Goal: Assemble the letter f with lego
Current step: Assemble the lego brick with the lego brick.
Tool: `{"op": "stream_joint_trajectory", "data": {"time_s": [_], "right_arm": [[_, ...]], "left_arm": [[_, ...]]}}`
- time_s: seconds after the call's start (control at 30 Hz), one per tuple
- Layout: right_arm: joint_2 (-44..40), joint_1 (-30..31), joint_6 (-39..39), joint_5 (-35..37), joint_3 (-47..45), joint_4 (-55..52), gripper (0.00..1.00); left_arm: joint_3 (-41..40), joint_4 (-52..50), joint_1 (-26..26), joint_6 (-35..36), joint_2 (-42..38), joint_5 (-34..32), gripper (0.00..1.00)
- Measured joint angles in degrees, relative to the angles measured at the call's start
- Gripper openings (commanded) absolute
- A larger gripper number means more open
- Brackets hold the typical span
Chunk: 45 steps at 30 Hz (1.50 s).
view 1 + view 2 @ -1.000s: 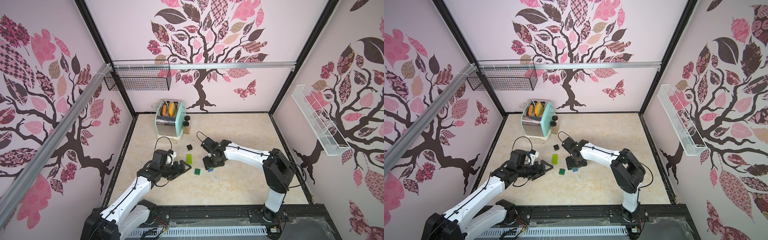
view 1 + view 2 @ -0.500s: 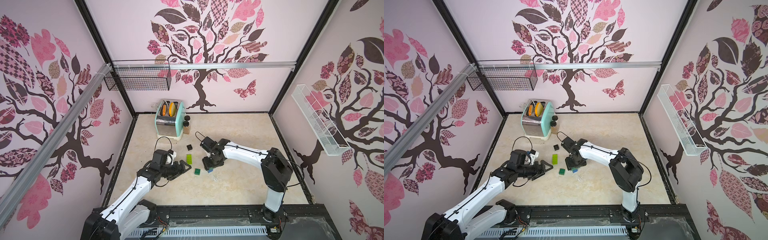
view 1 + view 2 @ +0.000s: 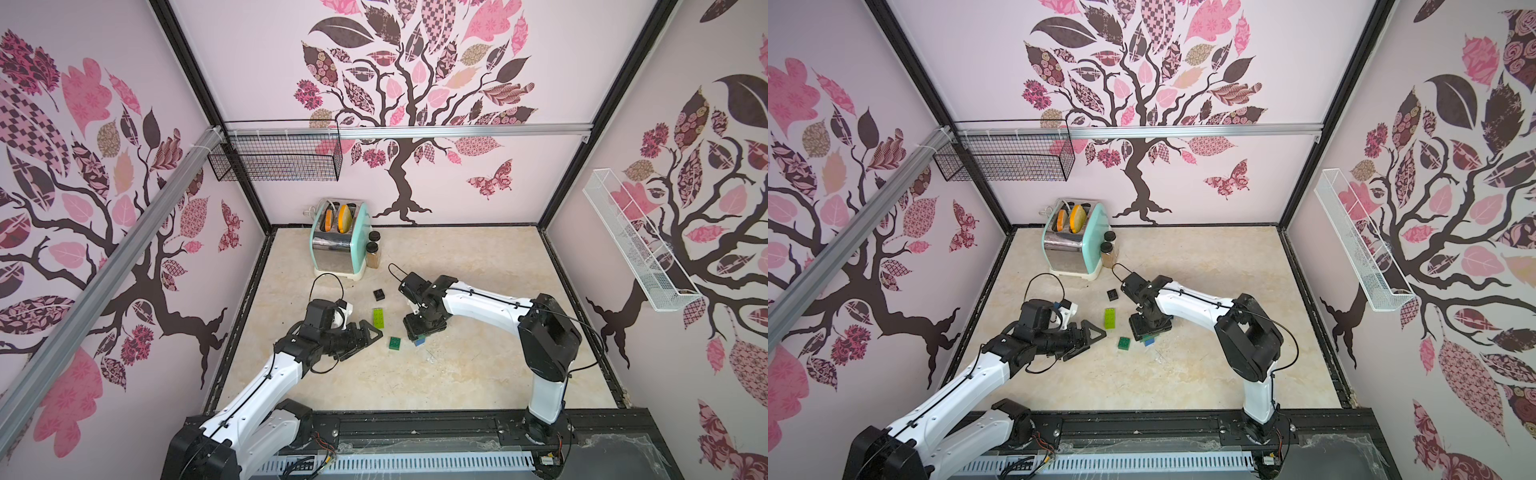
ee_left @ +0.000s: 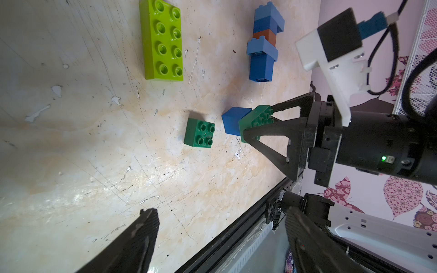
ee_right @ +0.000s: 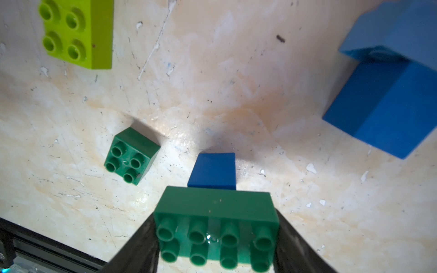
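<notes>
The right gripper (image 4: 259, 123) is clamped on the short ends of a dark green oblong brick (image 5: 216, 212). It holds the brick low and tilted near the middle of the table (image 3: 478, 374), over the edge of a blue square brick (image 5: 214, 170). I can't tell whether the two touch. The left gripper (image 3: 365, 341) hovers just to the left, jaws spread wide and empty.

Left of the blue one sits a dark green square brick (image 4: 199, 133). Farther back are a lime oblong brick (image 3: 378, 319) and a black brick (image 3: 378, 295). A blue stack (image 4: 262, 45) of blue, light blue and orange-brown pieces lies on its side just beyond the held brick.

What worries me is that the blue brick is loose on a slick table with nothing bracing it. If the green piece comes down tilted, it probably won't seat, and the blue brick could skid or tip. A brick pinched only at its ends can also pivot in the jaws. The right arm also hangs close over the stack, so a sideways correction could knock it askew.
</notes>
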Motion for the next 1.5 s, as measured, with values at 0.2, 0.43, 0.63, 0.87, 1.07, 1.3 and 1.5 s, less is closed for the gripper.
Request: {"op": "stream_joint_trajectory", "data": {"time_s": [0.2, 0.43, 0.63, 0.87, 1.07, 1.3, 1.5], "right_arm": [[0.8, 0.0, -1.7, -0.2, 0.9, -0.9, 0.67], [1.5, 0.0, -2.8, -1.1, 1.3, -1.2, 0.67], [1.6, 0.0, -3.0, -1.4, 1.3, -1.1, 0.67], [1.6, -0.1, -2.9, -1.6, 1.2, -1.0, 0.67], [1.6, -0.1, -0.5, -1.1, 1.6, -1.4, 0.67], [2.9, -1.7, 5.9, -0.6, 3.8, -2.6, 0.67], [5.6, -3.4, 9.6, 1.5, 8.2, -3.8, 0.67]], "left_arm": [[0.0, 0.0, 0.0, 0.0, 0.0, 0.0, 0.88], [0.0, 0.0, 0.0, 0.0, 0.0, 0.0, 0.88], [0.0, 0.0, 0.0, 0.0, 0.0, 0.0, 0.88], [0.0, 0.0, 0.0, 0.0, 0.0, 0.0, 0.88], [0.2, -0.9, 0.0, 0.9, 0.6, -0.4, 0.88], [1.0, -4.4, 0.0, 1.9, 4.0, -2.4, 0.88], [1.9, -6.5, 0.0, 2.1, 4.4, -3.8, 0.88]]}}
